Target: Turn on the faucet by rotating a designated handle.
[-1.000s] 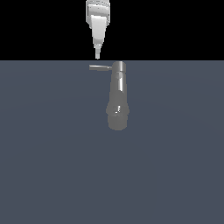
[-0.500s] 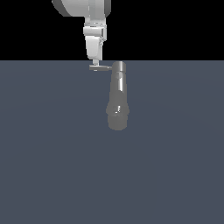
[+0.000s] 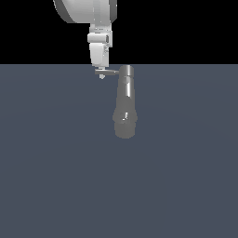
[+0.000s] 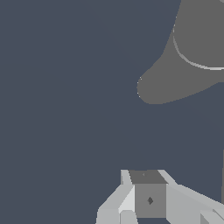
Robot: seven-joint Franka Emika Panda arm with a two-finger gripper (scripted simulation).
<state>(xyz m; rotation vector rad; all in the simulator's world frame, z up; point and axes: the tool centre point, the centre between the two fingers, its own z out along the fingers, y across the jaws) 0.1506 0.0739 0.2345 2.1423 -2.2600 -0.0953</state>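
Gripper (image 3: 102, 74) tip at outer end of handle (image 3: 108, 72); finger spread unclear. Faucet (image 3: 125, 104) on grey surface (image 3: 56, 162).

You're looking at a bare simulated test scene, not a real room. A flat, untextured slate-blue surface (image 3: 56, 162) runs to a straight horizon under a plain black backdrop (image 3: 186, 28). The only fixture is a glossy grey faucet (image 3: 125, 109) with uniform rendered shading, and the white arm (image 3: 86, 11) enters from above.
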